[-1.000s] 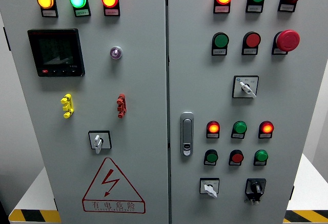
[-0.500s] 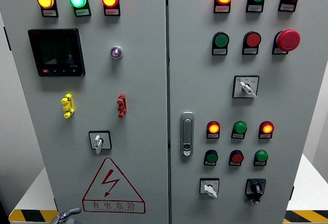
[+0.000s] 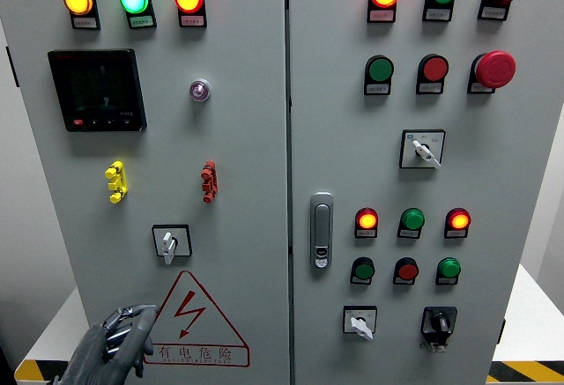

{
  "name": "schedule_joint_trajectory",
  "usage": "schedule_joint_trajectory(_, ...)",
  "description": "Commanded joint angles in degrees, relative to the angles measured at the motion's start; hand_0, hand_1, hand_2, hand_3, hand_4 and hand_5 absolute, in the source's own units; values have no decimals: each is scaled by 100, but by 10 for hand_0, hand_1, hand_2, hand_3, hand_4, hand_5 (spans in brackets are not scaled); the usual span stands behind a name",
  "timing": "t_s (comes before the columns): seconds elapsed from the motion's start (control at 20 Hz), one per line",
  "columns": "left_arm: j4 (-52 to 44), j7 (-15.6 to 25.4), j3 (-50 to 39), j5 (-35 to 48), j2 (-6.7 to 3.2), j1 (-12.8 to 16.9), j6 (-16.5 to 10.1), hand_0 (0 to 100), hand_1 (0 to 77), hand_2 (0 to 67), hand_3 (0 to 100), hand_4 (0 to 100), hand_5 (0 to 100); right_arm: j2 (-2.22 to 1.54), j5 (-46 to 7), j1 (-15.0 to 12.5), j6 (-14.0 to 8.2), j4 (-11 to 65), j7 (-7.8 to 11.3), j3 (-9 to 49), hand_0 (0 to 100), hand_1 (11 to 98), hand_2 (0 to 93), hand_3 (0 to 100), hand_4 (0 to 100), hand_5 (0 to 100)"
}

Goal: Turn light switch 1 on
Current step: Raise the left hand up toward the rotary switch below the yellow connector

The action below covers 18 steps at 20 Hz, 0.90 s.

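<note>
Light switch 1 (image 3: 170, 242), a small white rotary knob on a black-edged silver-grey square plate, sits on the left door of the grey cabinet (image 3: 247, 138), just above the red warning triangle (image 3: 195, 321), which carries a lightning bolt and the characters 有电危险. The left hand (image 3: 113, 348) shows at the lower left, below the switch and clear of it, its dark fingers (image 3: 132, 325) loosely curled and holding nothing, fingertips beside the triangle's left edge. Tags under the lamps are too small to read.
</note>
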<state>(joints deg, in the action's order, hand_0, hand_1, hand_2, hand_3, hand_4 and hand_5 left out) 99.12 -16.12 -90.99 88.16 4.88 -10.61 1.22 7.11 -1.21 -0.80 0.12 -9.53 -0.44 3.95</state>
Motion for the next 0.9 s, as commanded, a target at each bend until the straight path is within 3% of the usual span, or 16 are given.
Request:
schedule_joint_trajectory(0.0, 2, -102, 11, 305, -13, -247, 1, 0, 451, 379, 929, 1000, 1000, 1, -2, 0, 6, 4, 0, 0, 0, 195, 0, 194, 191, 106)
schedule_joint_trajectory(0.25, -16, -322, 38, 553, 31, -652, 404, 0, 508, 401, 939, 1000, 1000, -7, -2, 0, 6, 4, 0, 0, 0, 195, 0, 194, 191, 106)
schedule_joint_trajectory(0.6, -33, -611, 82, 561, 48, -776, 510, 0, 545, 416, 921, 1000, 1000, -7, -2, 0, 6, 4, 0, 0, 0, 195, 0, 194, 191, 106)
schedule_joint_trajectory(0.75, -42, -647, 99, 562, 48, -776, 826, 0, 555, 423, 918, 1000, 1000, -7, -2, 0, 6, 4, 0, 0, 0, 195, 0, 194, 191, 106)
schedule_joint_trajectory(0.85, -51, -673, 99, 570, 48, -846, 879, 0, 571, 435, 917, 1000, 1000, 1, -2, 0, 6, -5, 0, 0, 0, 195, 0, 194, 191, 106)
